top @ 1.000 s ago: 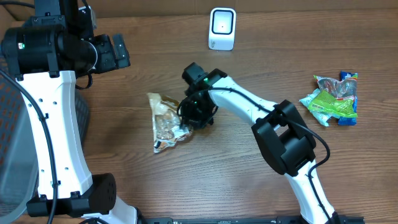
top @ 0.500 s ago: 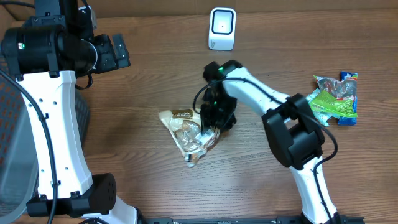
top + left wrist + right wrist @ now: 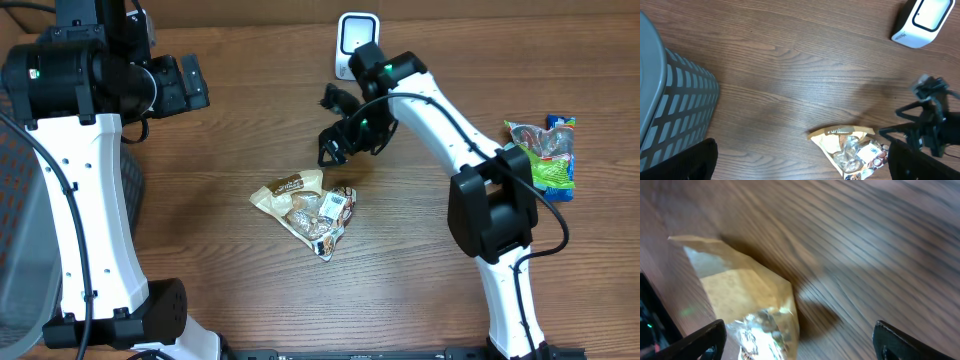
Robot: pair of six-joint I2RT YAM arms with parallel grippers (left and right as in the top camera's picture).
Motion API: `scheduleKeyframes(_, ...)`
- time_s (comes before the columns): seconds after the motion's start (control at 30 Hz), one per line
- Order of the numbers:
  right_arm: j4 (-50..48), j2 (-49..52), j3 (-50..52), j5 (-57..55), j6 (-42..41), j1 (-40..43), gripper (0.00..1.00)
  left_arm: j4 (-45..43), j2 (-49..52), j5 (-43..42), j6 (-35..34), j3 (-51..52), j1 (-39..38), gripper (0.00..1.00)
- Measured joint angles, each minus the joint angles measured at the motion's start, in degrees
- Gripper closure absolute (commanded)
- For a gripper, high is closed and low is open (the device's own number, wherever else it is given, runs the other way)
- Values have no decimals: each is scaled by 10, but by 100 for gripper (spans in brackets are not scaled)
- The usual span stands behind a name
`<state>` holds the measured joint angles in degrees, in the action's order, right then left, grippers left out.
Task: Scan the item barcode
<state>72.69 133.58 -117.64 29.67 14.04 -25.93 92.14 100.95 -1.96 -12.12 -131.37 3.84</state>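
Observation:
The item, a tan and clear snack bag (image 3: 305, 212), lies flat on the wooden table with a white label (image 3: 338, 203) facing up. My right gripper (image 3: 332, 125) hangs open behind the bag, apart from it, in front of the white scanner (image 3: 352, 32). In the right wrist view the bag (image 3: 742, 292) lies below the open right gripper (image 3: 797, 330), touching neither finger. My left gripper (image 3: 802, 147) is open and empty, high over the table. Its view shows the bag (image 3: 850, 150) and the scanner (image 3: 922, 20).
A heap of green and blue snack packs (image 3: 540, 158) lies at the right edge. A grey slatted basket (image 3: 670, 110) stands at the left. The left arm's white link (image 3: 85, 200) rises over the left side.
My right gripper carried the bag right and toward the front, opened and let it go. It then drew back toward the scanner. The left arm has not moved.

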Motion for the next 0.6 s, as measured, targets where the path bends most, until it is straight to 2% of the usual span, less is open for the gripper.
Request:
scheduleKeyframes(0.2, -16, 0, 0, -5, 73, -61, 5, 0, 0, 0, 0, 0, 0, 0)
scheduleKeyframes(0.33, -47, 0, 9, -40, 100, -107, 5, 0, 0, 0, 0, 0, 0, 0)
scheduleKeyframes(0.47, -60, 0, 19, -65, 106, -117, 6, 0, 0, 0, 0, 0, 0, 0)
scheduleKeyframes(0.53, -69, 0, 19, -73, 107, -115, 12, 0, 0, 0, 0, 0, 0, 0)
scheduleKeyframes(0.57, -73, 0, 19, -76, 106, -113, 23, 0, 0, 0, 0, 0, 0, 0)
scheduleKeyframes(0.6, -75, 0, 19, -76, 108, -113, 47, 0, 0, 0, 0, 0, 0, 0)
